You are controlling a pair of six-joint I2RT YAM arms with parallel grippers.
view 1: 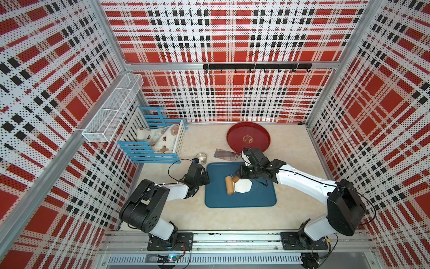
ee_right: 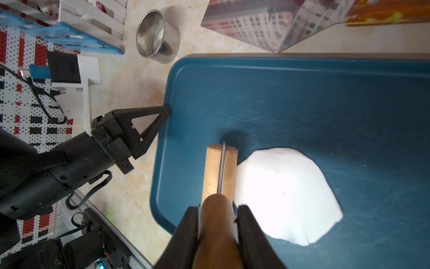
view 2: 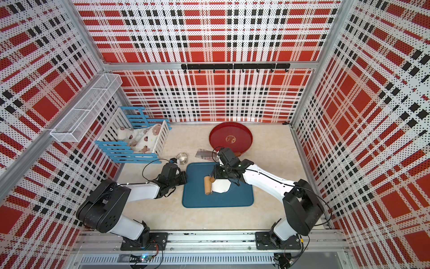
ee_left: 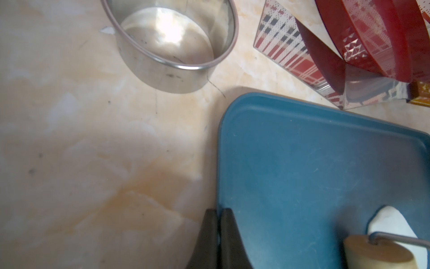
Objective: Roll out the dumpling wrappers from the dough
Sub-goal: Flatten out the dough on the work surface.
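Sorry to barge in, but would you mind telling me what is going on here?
The right pincer is shut on the handle of a wooden roller, whose barrel sits at the edge of the flattened dough on the blue mat. The dough is one ragged piece. The left pincer is shut on the mat's edge. A steel cup and a red tray stand beyond the mat, untouched.
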